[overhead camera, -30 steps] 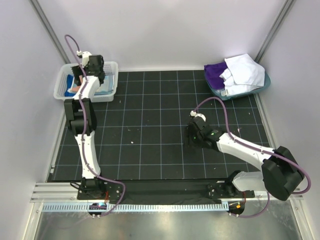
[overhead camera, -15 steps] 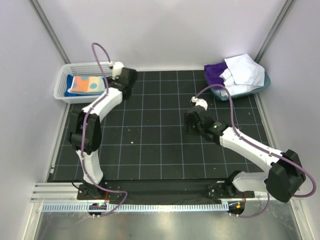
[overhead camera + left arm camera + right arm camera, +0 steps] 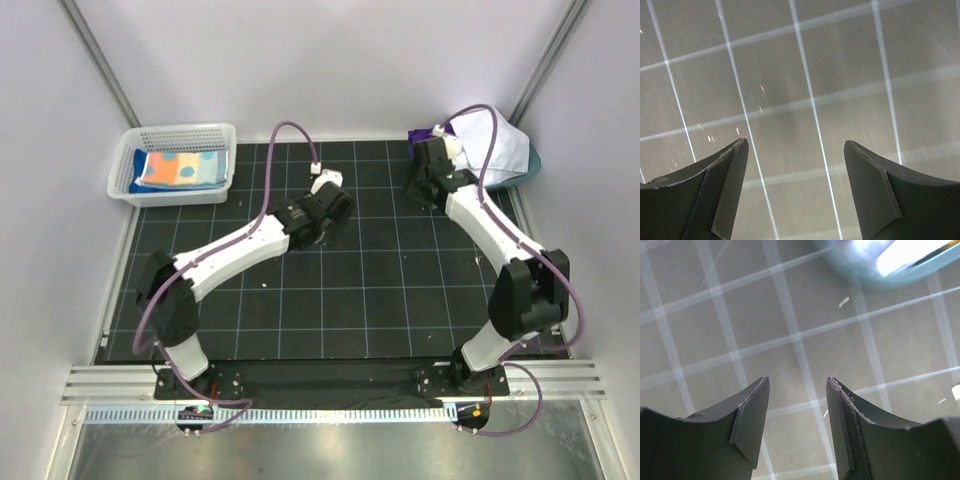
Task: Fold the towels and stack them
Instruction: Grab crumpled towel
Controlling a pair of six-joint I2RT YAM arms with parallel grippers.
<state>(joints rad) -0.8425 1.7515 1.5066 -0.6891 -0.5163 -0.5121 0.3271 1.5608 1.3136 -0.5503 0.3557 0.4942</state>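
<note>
The left gripper (image 3: 796,147), released, is leaving the polka-dot towel (image 3: 180,168) far left of the teal tub (image 3: 533,160), while the right gripper (image 3: 797,382), also open and empty, is nearing the tub's unfolded towels (image 3: 500,145).

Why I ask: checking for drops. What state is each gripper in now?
Left gripper: open, holding nothing.
Right gripper: open, holding nothing.
</note>
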